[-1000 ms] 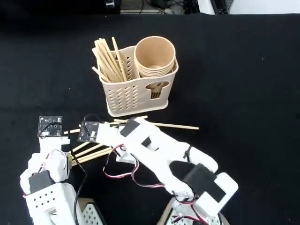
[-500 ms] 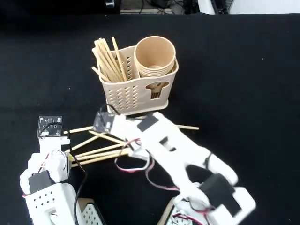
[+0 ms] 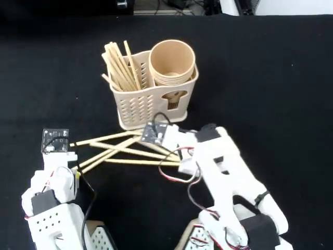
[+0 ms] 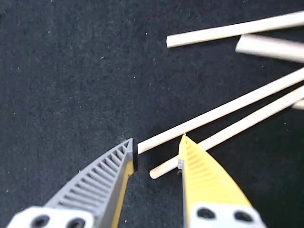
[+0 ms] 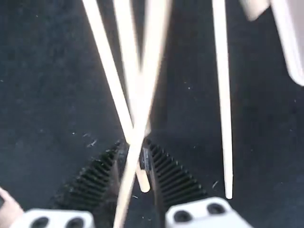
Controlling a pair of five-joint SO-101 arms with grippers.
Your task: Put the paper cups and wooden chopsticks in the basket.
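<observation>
Right gripper (image 5: 135, 154) is clamped shut on loose wooden chopsticks (image 5: 107, 66). At least two sticks cross between its black ridged fingers (image 5: 173, 178) and fan away from the fingertips over the black table cloth (image 5: 42, 95). One free stick (image 5: 223, 95) lies just beside the gripper, outside the grip, with its near end level with the fingers.

In the high view, the right arm's wrist sits directly in front of the basket (image 3: 151, 101), near its base. The gripped sticks spread from it toward the left arm.

Left gripper (image 4: 157, 145) stands open, one finger grey, the other yellow. The blunt end of a chopstick (image 4: 213, 113) lies between the two tips, close against the grey one. A second chopstick (image 4: 247, 122) runs alongside, its end passing behind the yellow finger. Neither is gripped.

Beyond the right gripper, the basket holds a stack of paper cups (image 3: 171, 62) in one compartment. A tilted bundle of chopsticks (image 3: 122, 67) stands in the other.
</observation>
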